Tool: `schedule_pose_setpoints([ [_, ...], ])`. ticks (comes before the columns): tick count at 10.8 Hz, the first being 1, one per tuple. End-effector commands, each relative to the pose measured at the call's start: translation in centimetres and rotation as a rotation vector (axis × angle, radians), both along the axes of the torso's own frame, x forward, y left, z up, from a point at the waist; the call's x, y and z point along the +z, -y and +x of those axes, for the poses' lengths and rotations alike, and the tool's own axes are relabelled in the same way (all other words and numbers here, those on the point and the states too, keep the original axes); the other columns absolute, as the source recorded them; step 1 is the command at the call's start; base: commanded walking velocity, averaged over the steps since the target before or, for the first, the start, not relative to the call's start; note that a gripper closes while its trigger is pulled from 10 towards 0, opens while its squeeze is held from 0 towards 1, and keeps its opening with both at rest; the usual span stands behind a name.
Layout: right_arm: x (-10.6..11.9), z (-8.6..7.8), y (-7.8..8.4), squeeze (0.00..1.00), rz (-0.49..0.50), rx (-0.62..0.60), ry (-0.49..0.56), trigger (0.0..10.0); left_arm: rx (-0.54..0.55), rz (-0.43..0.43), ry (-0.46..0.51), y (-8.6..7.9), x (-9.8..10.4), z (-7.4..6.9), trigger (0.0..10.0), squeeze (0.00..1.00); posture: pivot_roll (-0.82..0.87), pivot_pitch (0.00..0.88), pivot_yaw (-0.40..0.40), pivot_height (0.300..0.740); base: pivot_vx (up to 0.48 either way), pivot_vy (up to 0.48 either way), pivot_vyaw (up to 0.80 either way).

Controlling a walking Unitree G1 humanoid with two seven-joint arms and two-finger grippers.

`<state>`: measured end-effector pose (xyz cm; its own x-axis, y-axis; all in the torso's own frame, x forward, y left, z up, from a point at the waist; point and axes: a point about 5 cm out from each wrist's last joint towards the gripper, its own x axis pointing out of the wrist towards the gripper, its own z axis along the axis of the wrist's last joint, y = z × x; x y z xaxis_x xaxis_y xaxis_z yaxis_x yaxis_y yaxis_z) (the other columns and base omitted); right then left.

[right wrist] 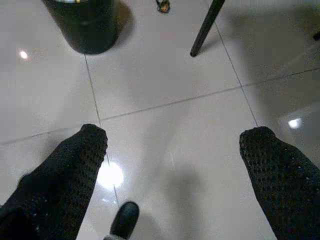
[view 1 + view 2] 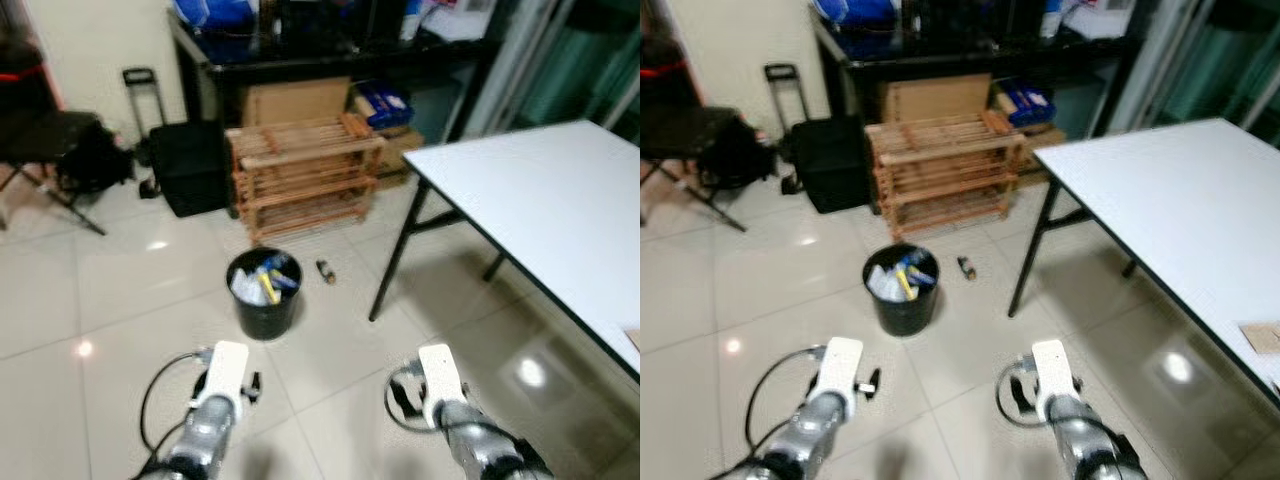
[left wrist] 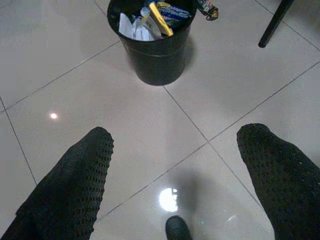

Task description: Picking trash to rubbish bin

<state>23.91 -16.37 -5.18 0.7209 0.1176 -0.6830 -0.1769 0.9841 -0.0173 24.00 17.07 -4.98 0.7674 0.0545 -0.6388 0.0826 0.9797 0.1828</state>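
Left eye view has the black rubbish bin standing on the tiled floor, already holding white paper, a yellow wrapper and a blue packet. Just beside the bin, on its side toward the table leg, lies 1 small dark piece of trash. Beyond the bin stands a wooden rack, and the white table sits well off on the same side as the trash. The left gripper and the right gripper both hang above bare tiles on the near side of the bin, each with its 2 fingers spread wide and holding nothing. The step in hand looks like the approach: the robot faces the bin but is not yet near the scrap. Next it probably needs to step closer, bend, and lower the right gripper over the trash before closing on it
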Motion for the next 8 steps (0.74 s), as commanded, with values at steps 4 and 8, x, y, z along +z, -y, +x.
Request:
schedule_pose_setpoints([
  [4,-0.1,-0.2,0.1,0.00,0.012,-0.034,0.003,10.0,-0.018,0.002,0.047,0.2,0.9,1.2,10.0,0.00,0.01,0.000,-0.067,0.740,0.000,0.000,-0.77],
  [8,4.0,3.3,0.7,0.00,0.000,-0.037,0.361,10.0,-0.113,0.112,0.458,1.0,6.0,4.8,10.0,0.00,0.01,0.000,-0.043,0.740,0.000,0.000,-0.75],
])
